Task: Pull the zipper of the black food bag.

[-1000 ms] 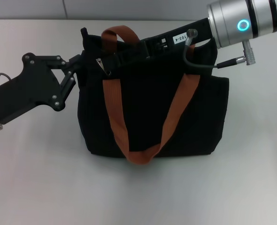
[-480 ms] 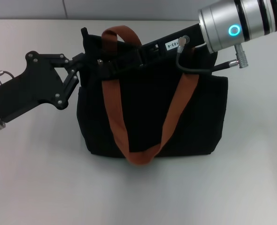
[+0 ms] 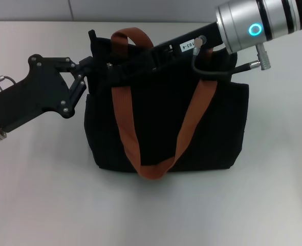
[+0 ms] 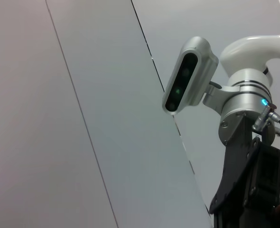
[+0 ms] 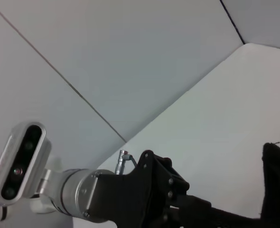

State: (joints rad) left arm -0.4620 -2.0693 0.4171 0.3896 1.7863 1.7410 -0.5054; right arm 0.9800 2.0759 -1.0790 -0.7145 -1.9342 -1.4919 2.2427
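The black food bag (image 3: 166,123) stands in the middle of the table in the head view, with its orange-brown strap handles (image 3: 125,123) hanging down its front. My left gripper (image 3: 90,66) is shut on the bag's top left corner. My right gripper (image 3: 114,69) reaches in from the upper right and lies along the bag's top, with its tip near the left end of the zip line. Only a small silver glint of the zipper pull (image 3: 109,65) shows at that tip. The bag's corner also shows in the right wrist view (image 5: 277,175).
The bag stands on a pale grey table (image 3: 38,195). The right arm's silver wrist (image 3: 253,23) and its cable (image 3: 212,72) hang over the bag's top right. The left wrist view shows the wall, the right wrist camera (image 4: 187,76) and the right arm (image 4: 247,104).
My right gripper has slid left along the bag's top and now covers the silver pull, which hung in plain view a second ago. The left gripper has shifted slightly and still holds the corner.
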